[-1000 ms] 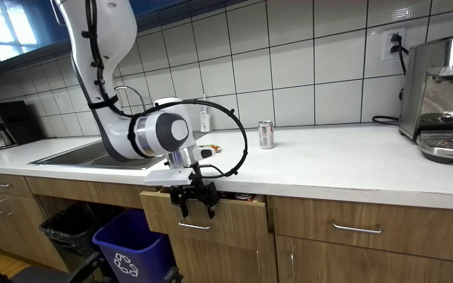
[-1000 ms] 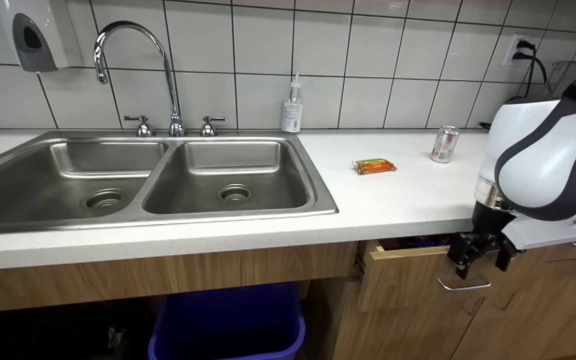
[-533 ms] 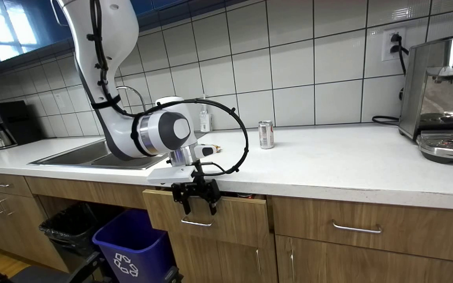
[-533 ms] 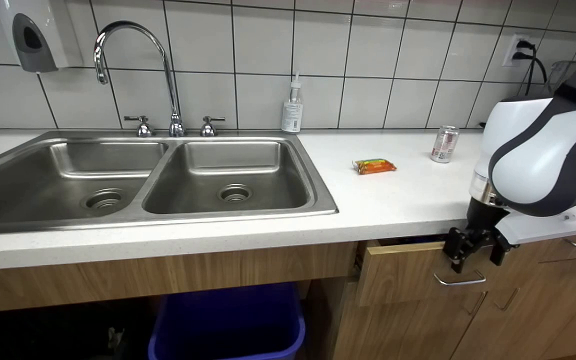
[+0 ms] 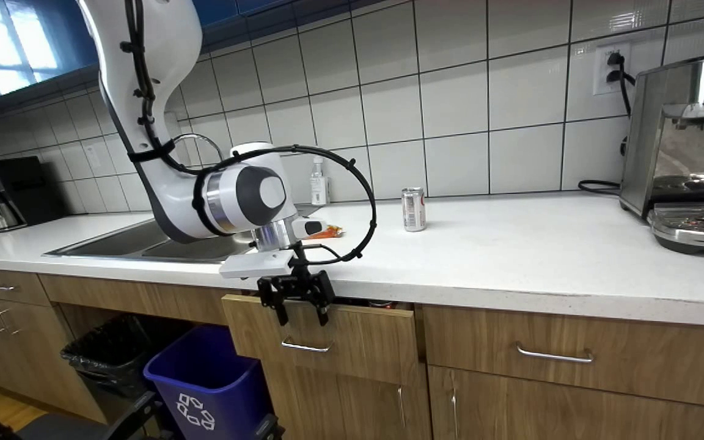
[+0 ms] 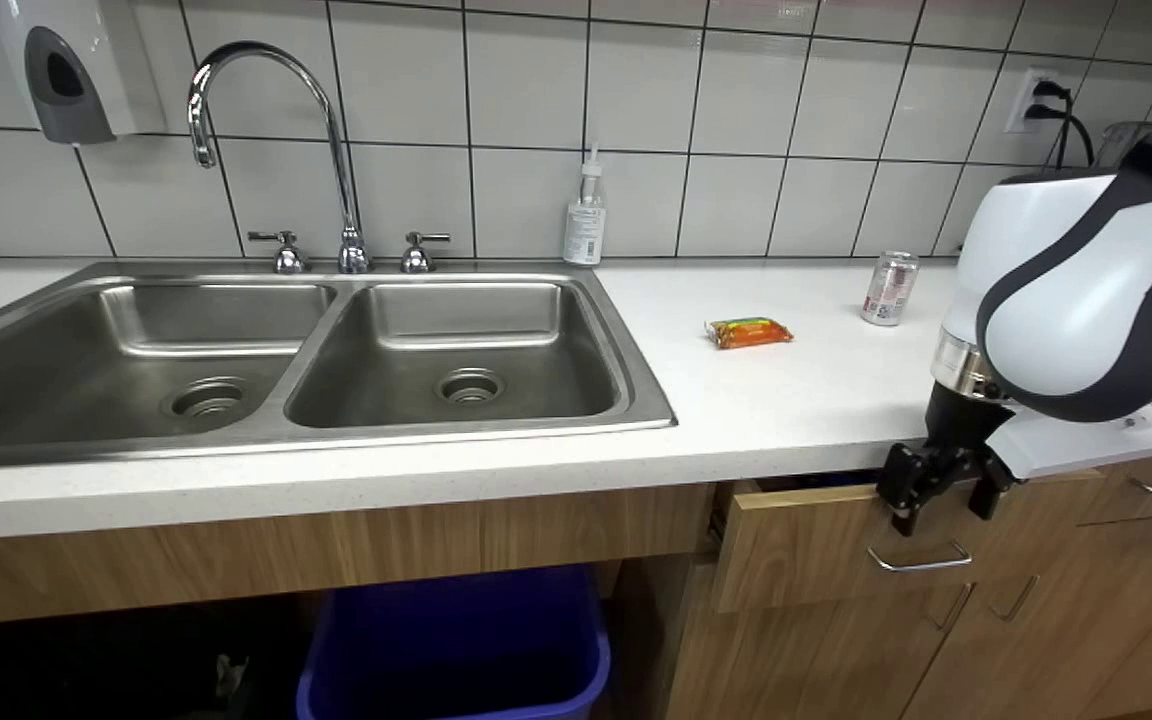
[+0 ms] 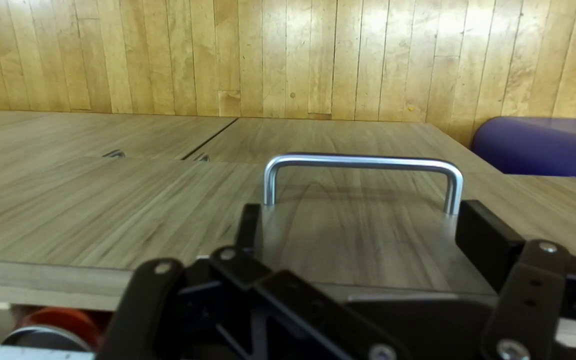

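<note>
- Gripper [image 5: 302,319]: directed downward; its fingers [image 7: 250,227] are spread wide, and nothing is held between them.
- Handle [image 7: 363,161]: seen below and apart from the fingers in both exterior views; framed between them in the wrist view.
- Drawer [image 5: 364,342]: stands partway out beneath the counter [image 5: 511,244]; its front is overlapped by the fingers in both exterior views. Whether it is touched cannot be told.
- Inside the drawer, a red round thing [image 7: 70,320] with a metal rim is partly seen at lower left of the wrist view.
- Arm [image 5: 165,195]: bent down over the counter edge.
- Can [image 5: 414,209]: stood upright on the counter, apart from the gripper.
- Snack [image 6: 749,332]: orange wrapper, laid flat between can and sink [image 6: 641,400].
- Sink: two-basined; faucet [image 6: 342,170] mounted at its back, bottle [image 6: 585,225] stood at its back right corner in that view.
- Coffee machine [image 5: 685,153]: placed at far right in an exterior view.
- Blue bin [image 5: 239,403]: set under the counter, beside a black-bagged bin [image 5: 92,370].
</note>
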Robot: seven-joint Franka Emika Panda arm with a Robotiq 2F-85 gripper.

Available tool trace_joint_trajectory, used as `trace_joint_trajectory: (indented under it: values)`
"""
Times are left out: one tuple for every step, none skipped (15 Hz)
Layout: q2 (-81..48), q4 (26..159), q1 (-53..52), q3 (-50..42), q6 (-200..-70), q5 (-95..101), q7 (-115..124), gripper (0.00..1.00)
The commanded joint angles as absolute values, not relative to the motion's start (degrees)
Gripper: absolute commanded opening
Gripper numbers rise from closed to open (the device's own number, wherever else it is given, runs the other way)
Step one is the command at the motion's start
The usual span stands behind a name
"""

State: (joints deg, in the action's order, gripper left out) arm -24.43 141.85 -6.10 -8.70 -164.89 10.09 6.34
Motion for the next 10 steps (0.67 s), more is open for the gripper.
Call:
trace_joint_trajectory:
  values:
    - [-17.6,145.6,-8.7,-10.7,-164.5,11.7,8.2,1.00]
    - [-16.3,146.4,-9.4,-11.3,-164.4,12.4,8.6,1.00]
    - [-14.9,147.1,-9.9,-11.9,-164.4,13.3,9.0,1.00]
    - [-13.8,147.6,-10.3,-12.2,-164.4,14.0,9.3,1.00]
    - [-12.4,148.0,-10.6,-12.6,-164.2,14.9,9.7,1.00]
    - [-11.1,148.3,-10.7,-12.7,-164.1,15.7,10.0,1.00]
    - [-9.9,148.7,-10.7,-12.9,-164.1,16.8,10.5,1.00]
    - [-8.8,148.8,-10.5,-12.8,-163.7,17.8,11.1,1.00]
    - [-7.6,149.1,-10.1,-12.5,-163.6,18.6,11.6,1.00]
    - [-6.6,149.2,-9.7,-12.2,-163.4,19.5,12.0,1.00]
